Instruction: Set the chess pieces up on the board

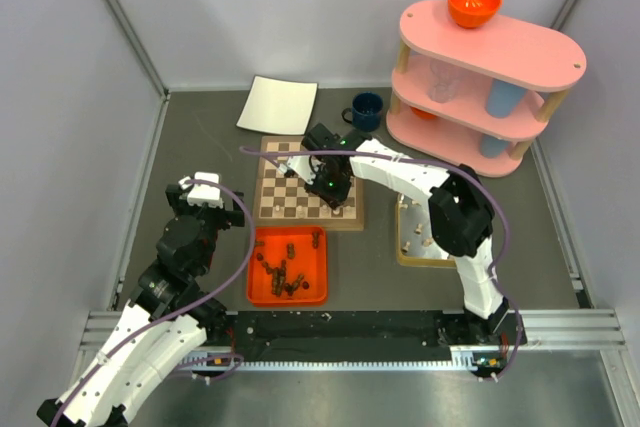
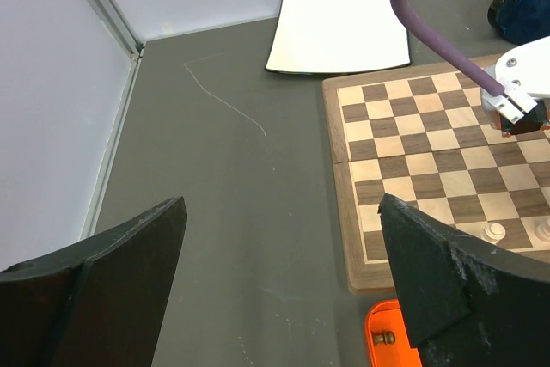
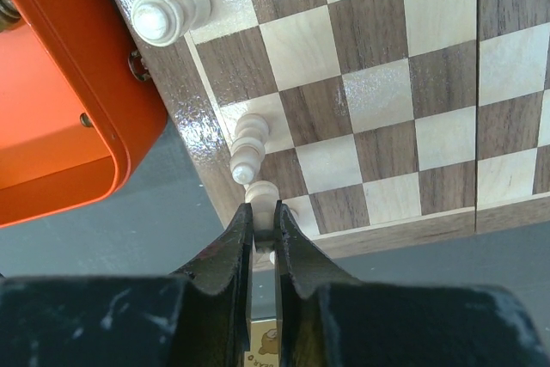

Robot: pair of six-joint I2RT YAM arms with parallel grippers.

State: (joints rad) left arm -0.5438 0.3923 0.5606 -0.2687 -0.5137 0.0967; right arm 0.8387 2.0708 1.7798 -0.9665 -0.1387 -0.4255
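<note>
The left claw hung with its jaws spread wide and nothing between them, above the bare grey surface toward the left edge, well apart from the board. Close to the far edge, a white sheet lay flat, its near corner just beside the board's far left corner. An orange tray sat between the board and the surface's near edge, its far rim just beside the board's near rim, with a loose heap of dark pieces inside.

The board, dark and cream squares in a brown wood rim, lay in the middle of the surface with most of its squares bare. Several pale pieces stood in the row along its near rim, the side facing the orange tray.

The right claw was poised over the board's near right corner, its jaws drawn almost together on a pale chessman at the square next to the corner one. Whether that chessman's base touched the wood could not be told.

A dark blue mug stood just beyond the board's far right corner. A light wooden tray lay right of the board, partly hidden under the right arm. A pink three-tier shelf filled the far right corner, an orange bowl on its top tier.
</note>
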